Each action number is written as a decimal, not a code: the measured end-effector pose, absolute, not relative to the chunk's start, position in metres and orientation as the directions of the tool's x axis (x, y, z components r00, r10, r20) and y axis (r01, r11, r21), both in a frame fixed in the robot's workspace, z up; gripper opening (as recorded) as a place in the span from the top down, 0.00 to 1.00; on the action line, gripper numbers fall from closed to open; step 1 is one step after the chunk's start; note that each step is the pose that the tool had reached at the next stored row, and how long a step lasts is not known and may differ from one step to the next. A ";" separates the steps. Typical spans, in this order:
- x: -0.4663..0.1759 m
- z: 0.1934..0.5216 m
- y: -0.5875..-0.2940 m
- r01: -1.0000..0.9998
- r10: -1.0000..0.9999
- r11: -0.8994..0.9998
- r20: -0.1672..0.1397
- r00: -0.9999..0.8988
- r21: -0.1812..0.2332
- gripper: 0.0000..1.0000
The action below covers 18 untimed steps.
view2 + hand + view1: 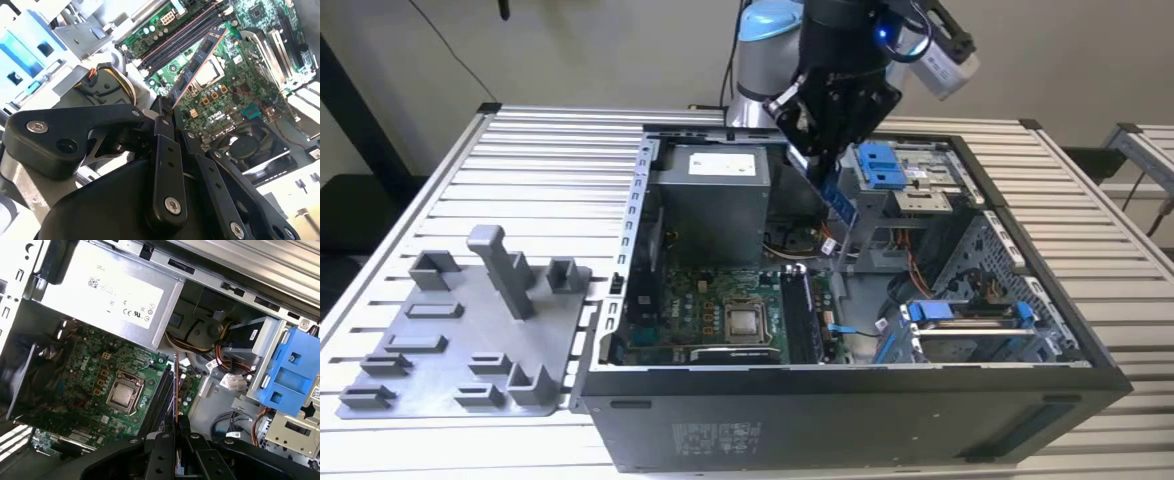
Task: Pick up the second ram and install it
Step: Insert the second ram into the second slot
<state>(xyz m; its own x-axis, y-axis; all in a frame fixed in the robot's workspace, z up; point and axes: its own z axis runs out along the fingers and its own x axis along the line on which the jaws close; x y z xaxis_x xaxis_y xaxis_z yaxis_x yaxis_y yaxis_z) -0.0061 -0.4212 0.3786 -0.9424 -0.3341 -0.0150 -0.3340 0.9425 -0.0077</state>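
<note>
Second ram point(200, 62) was clamped around its middle in the gripper's point(162, 111) closed jaws, long axis tilted across the fingertips, hanging over the case between the power supply and the blue drive bay, roughly lined up with the black slots point(175, 42), not seated yet.

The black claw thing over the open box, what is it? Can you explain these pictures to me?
It is a robot arm, and the claw is its black jaws. One picture comes from a camera off the arm; the other two from cameras riding near its wrist. The box is an open black computer case lying on a slatted metal table. Inside are a green circuit board and a silver power box. On the exterior view's left, beside the case, sits a grey plastic plate with blocks. The jaws are shut on a thin dark memory stick, holding it in the air over the open case.
</note>
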 end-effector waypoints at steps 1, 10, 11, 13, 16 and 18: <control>-0.006 0.378 -0.421 -0.321 -0.321 0.947 -0.015 -0.947 -0.008 0.86; -0.006 0.374 -0.421 -0.198 -0.198 0.980 -0.015 -0.980 -0.008 0.86; -0.006 0.374 -0.421 -0.186 -0.187 0.982 -0.015 -0.982 -0.008 0.86; -0.006 0.373 -0.421 -0.163 -0.163 0.987 -0.015 -0.986 -0.008 0.86; -0.006 0.372 -0.421 -0.133 -0.133 0.991 -0.015 -0.991 -0.008 0.86; -0.006 0.371 -0.421 -0.115 -0.115 0.993 -0.015 -0.993 -0.008 0.86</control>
